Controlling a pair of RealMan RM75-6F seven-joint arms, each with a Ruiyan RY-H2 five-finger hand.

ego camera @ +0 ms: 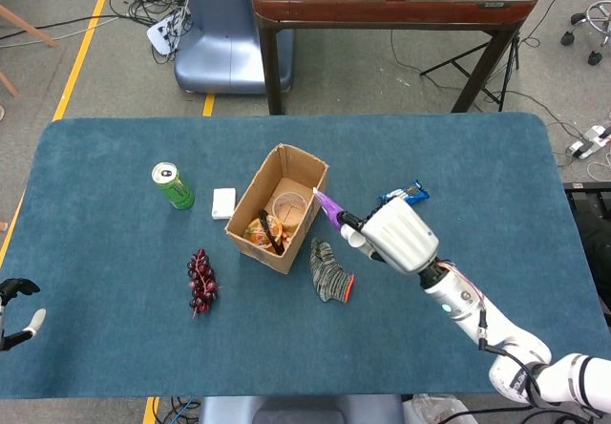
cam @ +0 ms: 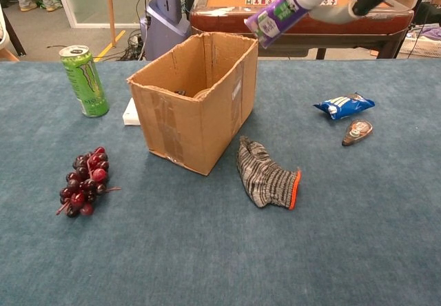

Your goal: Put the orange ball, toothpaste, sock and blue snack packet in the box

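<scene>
The right hand (ego camera: 401, 236) is raised above the table (ego camera: 496, 157) with its fingers wrapped around the capped end of the toothpaste (cam: 282, 9), a purple tube that slants from the hand toward the near upper edge of the box (cam: 196, 96); the forearm runs back from the hand toward the table's near right corner. Just below the hand, on the cloth, lies the striped sock (cam: 265, 175), beside the box's corner. Behind the hand, a little further out, the blue snack packet (cam: 343, 105) lies flat, with a small brown packet (cam: 356, 131) near it. The open box holds an orange ball (ego camera: 260, 233) and a round tub (ego camera: 289, 206). Past the box sit a white block (ego camera: 223, 202), a green can (cam: 84, 80) and a bunch of grapes (cam: 86, 180). The left hand (ego camera: 17, 309) shows only at the table's left edge, holding nothing, its fingers curled; whether they are fully closed cannot be told.
</scene>
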